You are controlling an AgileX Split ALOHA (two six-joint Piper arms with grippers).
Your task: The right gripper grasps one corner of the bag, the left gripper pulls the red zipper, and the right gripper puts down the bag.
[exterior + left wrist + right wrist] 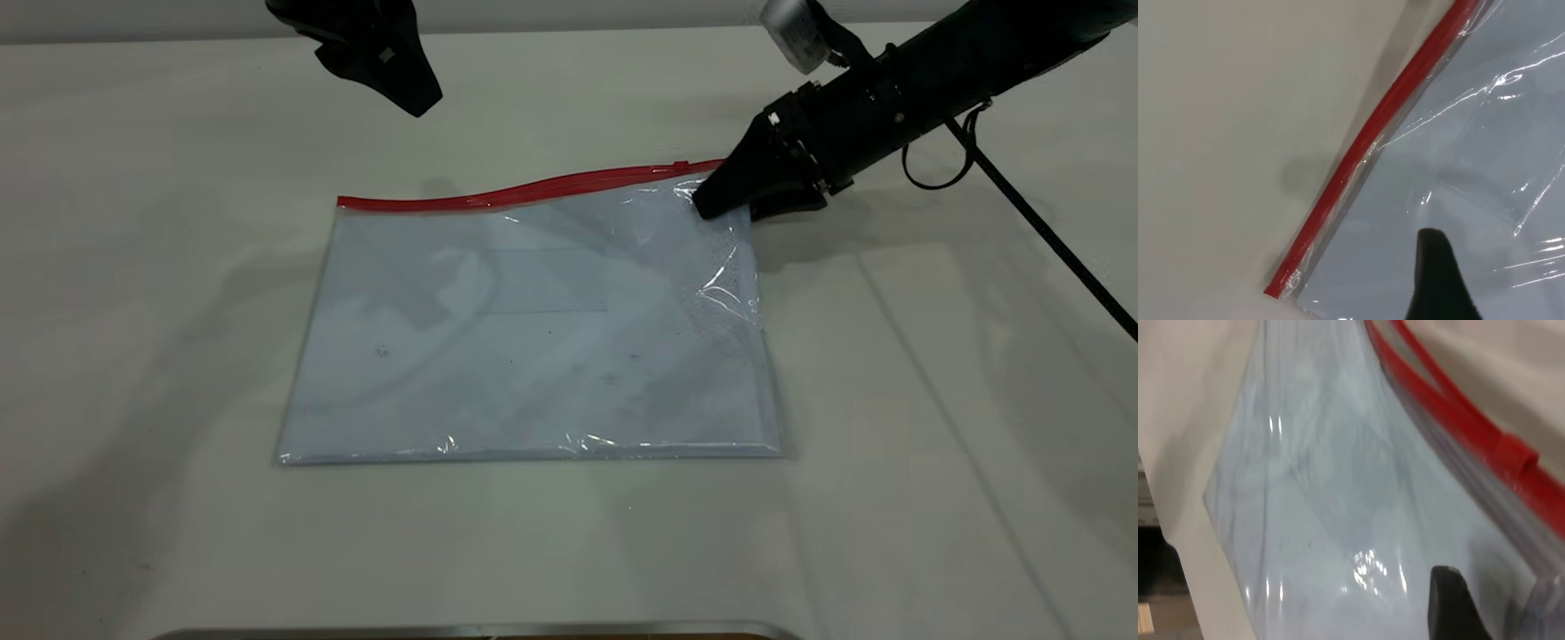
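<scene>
The bag (533,338) is a clear flat pouch with white paper inside, lying on the white table. The red zipper (533,188) runs along its far edge, with the slider tab (680,165) near the far right corner. My right gripper (707,206) is part open at that corner. In the right wrist view one finger (1451,600) lies on the plastic (1338,487) beside the tab (1515,457). My left gripper (418,105) hovers open above the table, behind the bag's far left corner. Its wrist view shows the zipper's left end (1365,140) and the fingertip (1435,250).
The right arm's black cable (1040,222) runs across the table at the right. A metal edge (480,631) lies along the table's front. White tablecloth surrounds the bag on all sides.
</scene>
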